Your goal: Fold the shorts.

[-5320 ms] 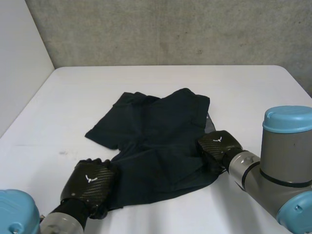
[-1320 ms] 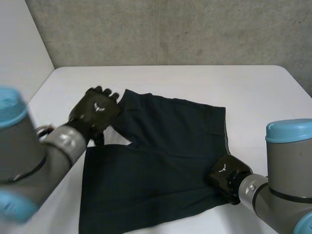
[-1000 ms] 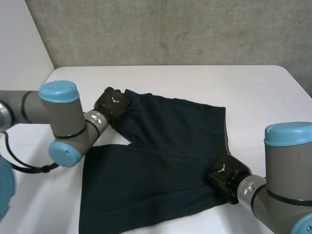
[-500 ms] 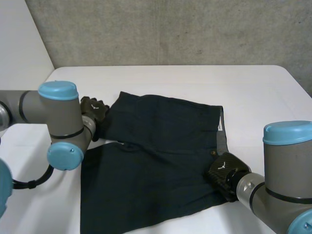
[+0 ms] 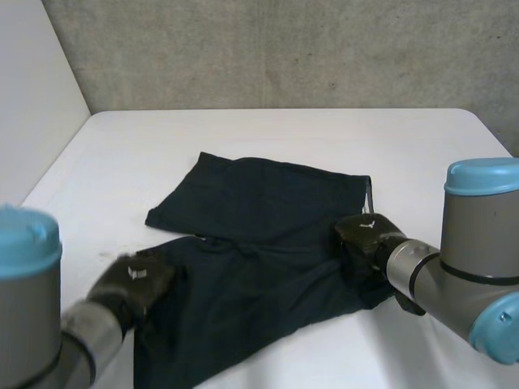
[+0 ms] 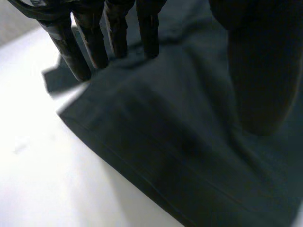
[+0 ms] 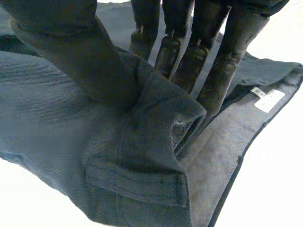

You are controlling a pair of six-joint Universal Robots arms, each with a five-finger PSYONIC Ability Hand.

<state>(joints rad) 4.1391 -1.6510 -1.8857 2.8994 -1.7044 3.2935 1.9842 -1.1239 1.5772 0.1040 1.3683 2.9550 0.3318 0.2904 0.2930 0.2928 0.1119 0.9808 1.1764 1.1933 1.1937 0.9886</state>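
Dark navy shorts lie spread on the white table, with one leg laid out to the far left and the other reaching toward the near left. My left hand hovers over the near-left leg by its hem, open, its straight fingers above the cloth and holding nothing. My right hand is at the waistband on the right side, where its thumb and fingers pinch a raised fold of the waistband.
A white label shows inside the waistband beyond my right hand's fingertips. A grey wall runs behind the table's far edge. Bare table surrounds the shorts on the far side and at both sides.
My left hand has let go of the far-left leg and drawn back to the near-left leg, its fingers straightening. My right hand has shifted the waistband slightly away from me.
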